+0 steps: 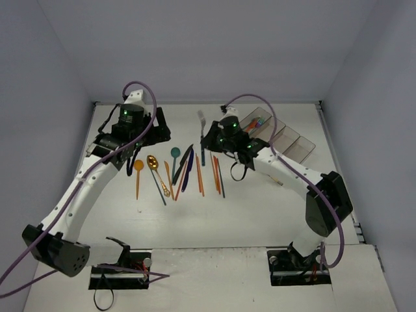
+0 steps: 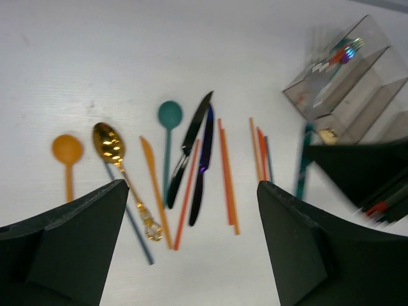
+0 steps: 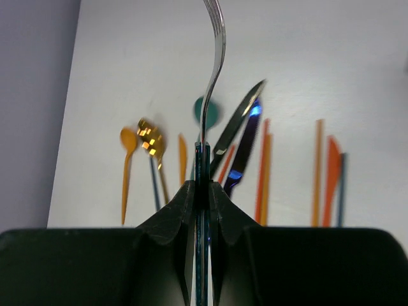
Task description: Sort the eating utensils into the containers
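Several utensils lie in a loose row on the white table: an orange spoon [image 1: 138, 166], a gold spoon [image 1: 153, 162], a teal spoon [image 1: 175, 153], a black knife [image 1: 184, 161], a navy knife [image 1: 189, 170] and orange pieces [image 1: 199, 174]. My right gripper [image 1: 208, 142] is shut on the teal handle of a silver-headed fork [image 3: 214, 64] and holds it above the row, left of the containers [image 1: 281, 136]. My left gripper [image 1: 153, 127] is open and empty above the row's far left; its fingers [image 2: 76, 236] frame the knives [image 2: 191, 137].
The nearest bin [image 2: 338, 70] holds a few utensils [image 1: 257, 122]; the other bins look empty. Grey walls close in the table on the left, back and right. A small orange piece lies by the right arm [image 1: 278, 182].
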`<action>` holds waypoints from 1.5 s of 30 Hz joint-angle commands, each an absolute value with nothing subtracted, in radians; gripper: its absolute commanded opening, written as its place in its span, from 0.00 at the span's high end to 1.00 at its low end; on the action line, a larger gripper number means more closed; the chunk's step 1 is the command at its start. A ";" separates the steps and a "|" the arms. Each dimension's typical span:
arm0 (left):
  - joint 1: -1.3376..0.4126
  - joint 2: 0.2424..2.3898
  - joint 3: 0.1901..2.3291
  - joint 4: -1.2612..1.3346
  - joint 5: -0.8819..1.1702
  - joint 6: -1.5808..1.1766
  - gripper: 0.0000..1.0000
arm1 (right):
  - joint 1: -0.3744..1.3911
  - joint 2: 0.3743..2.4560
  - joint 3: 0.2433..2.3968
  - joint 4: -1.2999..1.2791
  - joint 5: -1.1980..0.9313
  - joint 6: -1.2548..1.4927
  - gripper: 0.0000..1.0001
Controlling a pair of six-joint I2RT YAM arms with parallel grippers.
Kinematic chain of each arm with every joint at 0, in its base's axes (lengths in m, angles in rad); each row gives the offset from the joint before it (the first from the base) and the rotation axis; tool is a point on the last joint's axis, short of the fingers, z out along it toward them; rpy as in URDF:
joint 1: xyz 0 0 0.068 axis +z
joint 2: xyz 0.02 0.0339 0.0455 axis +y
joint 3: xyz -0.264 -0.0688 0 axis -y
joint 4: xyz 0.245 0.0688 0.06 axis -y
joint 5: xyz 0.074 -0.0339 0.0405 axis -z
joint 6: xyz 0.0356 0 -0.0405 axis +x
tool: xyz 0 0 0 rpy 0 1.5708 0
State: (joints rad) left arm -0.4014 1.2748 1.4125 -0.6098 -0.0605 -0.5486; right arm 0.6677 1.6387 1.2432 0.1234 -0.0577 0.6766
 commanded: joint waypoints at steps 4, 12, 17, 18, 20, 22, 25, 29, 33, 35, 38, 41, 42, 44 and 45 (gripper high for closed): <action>-0.376 1.005 1.171 -0.592 -0.212 -0.379 0.15 | 0.480 1.547 1.231 0.194 0.151 0.833 1.00; -0.374 0.745 0.973 -0.598 -0.367 -0.262 0.03 | 0.330 1.660 1.302 0.198 0.209 0.903 1.00; -0.374 0.663 0.896 -0.592 -0.402 -0.253 0.03 | 0.283 1.770 1.380 0.199 0.223 0.931 1.00; -0.374 0.646 0.885 -0.593 -0.402 -0.257 0.03 | 0.280 1.792 1.395 0.199 0.222 0.931 1.00; -0.374 0.616 0.855 -0.594 -0.394 -0.270 0.03 | 0.277 1.839 1.430 0.203 0.224 0.933 1.00; -0.374 0.587 0.824 -0.595 -0.387 -0.282 0.03 | 0.273 1.876 1.457 0.206 0.232 0.941 1.00; -0.374 0.546 0.797 -0.601 -0.374 -0.304 0.03 | 0.262 1.919 1.480 0.215 0.242 0.954 1.00; -0.376 0.483 0.779 -0.593 -0.377 -0.310 0.03 | 0.256 1.994 1.517 0.232 0.226 0.978 1.00; -0.376 0.504 0.780 -0.593 -0.370 -0.311 0.03 | 0.256 2.031 1.522 0.248 0.230 1.002 1.00; -0.376 0.525 0.785 -0.592 -0.368 -0.310 0.02 | 0.255 2.042 1.514 0.253 0.232 1.018 1.00; -0.376 0.547 0.788 -0.589 -0.367 -0.308 0.03 | 0.256 2.049 1.490 0.255 0.241 1.048 1.00; -0.376 0.559 0.787 -0.590 -0.377 -0.304 0.03 | 0.256 2.057 1.482 0.256 0.237 1.045 0.90; -0.376 0.561 0.788 -0.590 -0.378 -0.304 0.03 | 0.256 2.057 1.482 0.256 0.234 1.035 0.84; -0.376 0.560 0.788 -0.588 -0.379 -0.302 0.03 | 0.255 2.046 1.482 0.255 0.238 1.016 0.74; -0.376 0.561 0.787 -0.588 -0.379 -0.304 0.02 | 0.255 2.039 1.482 0.256 0.238 1.005 0.69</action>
State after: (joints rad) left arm -0.3786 0.5499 0.7574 -0.6453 -0.3641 -0.2993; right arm 0.2611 2.0769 1.4677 0.1791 0.1955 1.0161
